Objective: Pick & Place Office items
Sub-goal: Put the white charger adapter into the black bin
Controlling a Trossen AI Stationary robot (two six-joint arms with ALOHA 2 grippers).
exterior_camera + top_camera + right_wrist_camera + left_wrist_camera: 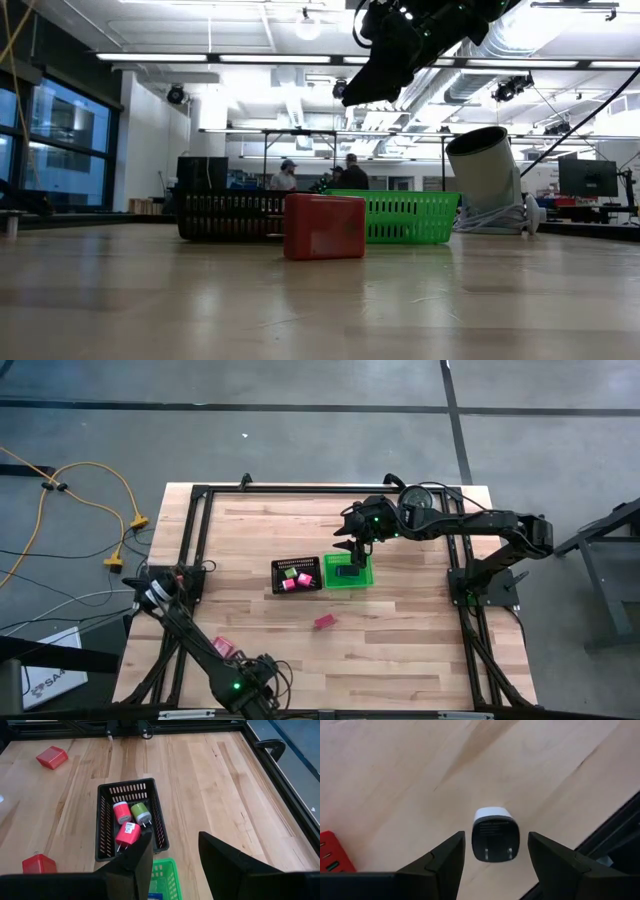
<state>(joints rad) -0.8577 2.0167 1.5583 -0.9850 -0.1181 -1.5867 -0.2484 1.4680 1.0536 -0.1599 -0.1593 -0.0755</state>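
R arm stretches from frame right toward centre in high view, elbow bent, wrist angled down; right gripper (352, 546) hangs above the green bin (364, 580), at upper middle of frame. In right wrist view its fingers (131, 862) are apart w/ nothing between, so open and empty; in low view it sits top centre, well above the table (420, 630). L arm folded low at bottom left of high view, running diagonally down to left gripper (262, 685) near the bottom edge. Left wrist view: fingers (447, 857) spread, open, straddling a white-and-black charger plug (495, 834) lying on wood, not touching it. Black mesh tray (278, 578) just left of green bin, centre frame; holds 2 pink plugs (125, 824) + a green plug (140, 812). A blue-and-black item (343, 571) lies in the green bin. Red block (324, 622) on the table below the bins, centre; looms centre in low view. Another red block (222, 649) lower left beside L arm. Silver cylinder (484, 171) tilted at right of low view. 2 people (350, 172) far in room bg.
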